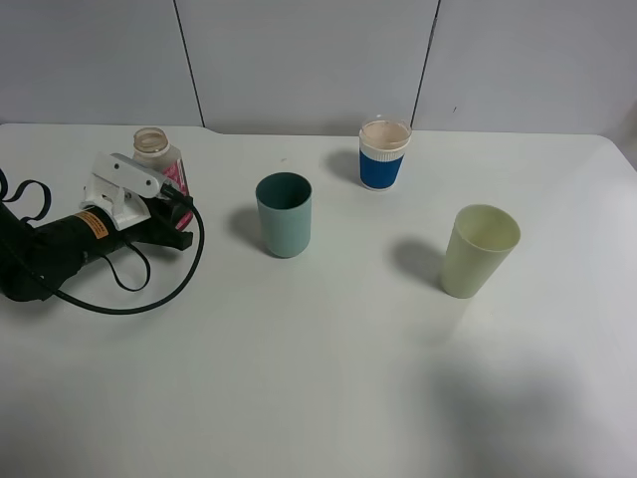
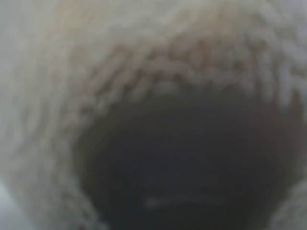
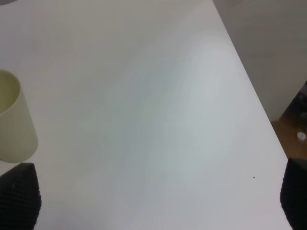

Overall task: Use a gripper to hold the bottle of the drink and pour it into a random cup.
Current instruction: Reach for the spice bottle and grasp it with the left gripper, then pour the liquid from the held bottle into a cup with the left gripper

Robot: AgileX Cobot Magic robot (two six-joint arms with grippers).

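Fingers (image 1: 169, 239) of the left gripper (image 1: 179, 221), black and slim under its white boxy body, reach in low against the near side of the bottle (image 1: 157, 157) at the far left of the tabletop (image 1: 318, 388). From the high camera I cannot tell whether they press onto the bottle or merely lie beside it. The left wrist camera is no help: it is filled by a blurred pale, ribbed surface around a dark patch, too close to read. The bottle stands upright on the tabletop with its wide neck capless, and a strip of its pink-magenta label shows just past the gripper's body. The arm behind is sleeved in black, carries an orange label (image 1: 93, 224) and lies low over the tabletop, with a black cable (image 1: 184, 274) looping in front of it.

The teal-green cup (image 1: 284, 214) stands upright to the right of the bottle, near it but apart, its inside dark. Farther back and to the right is a white cup with a blue band (image 1: 384, 157). Nearer the front and farther right stands a pale yellow-green cup (image 1: 480, 251), well apart from the others.

The right gripper (image 3: 156, 201) shows only in its own wrist camera. Its two dark, textured fingers (image 3: 19, 199) sit wide apart with only bare tabletop between them, and the pale yellow-green cup stands just beyond one of them
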